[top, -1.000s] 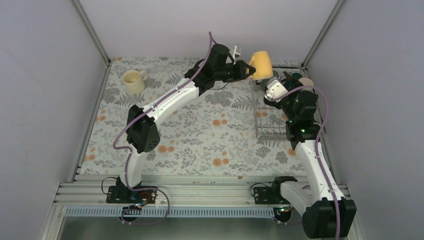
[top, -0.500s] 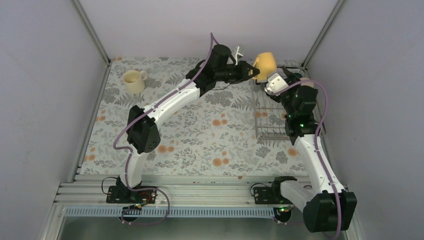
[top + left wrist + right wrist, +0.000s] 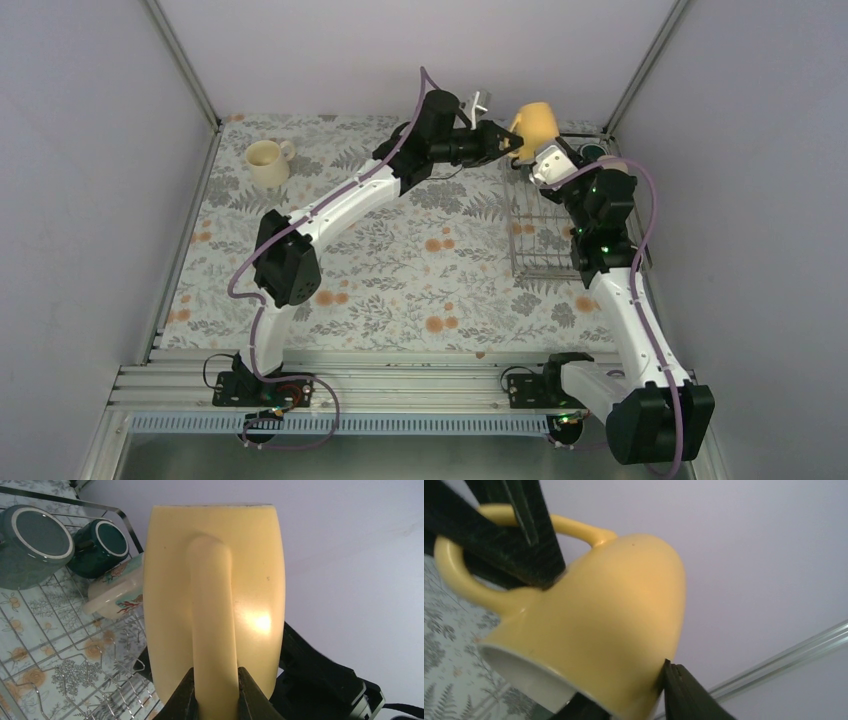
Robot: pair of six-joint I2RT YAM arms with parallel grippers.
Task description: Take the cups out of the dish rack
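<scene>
I am clamping the yellow mug [image 3: 215, 580] by its handle in my left pincer [image 3: 215, 692], the dish rack [image 3: 545, 250] lying beneath, while my right pincer [image 3: 629, 700] is flanking its wall, and I cannot tell whether it grips.

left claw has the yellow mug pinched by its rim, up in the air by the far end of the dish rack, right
Not by its rim. The left claw has the yellow mug pinched by its handle, one finger on each side of the loop, as the left wrist view shows. The rest holds: the mug is up in the air by the far end of the dish rack.
</scene>
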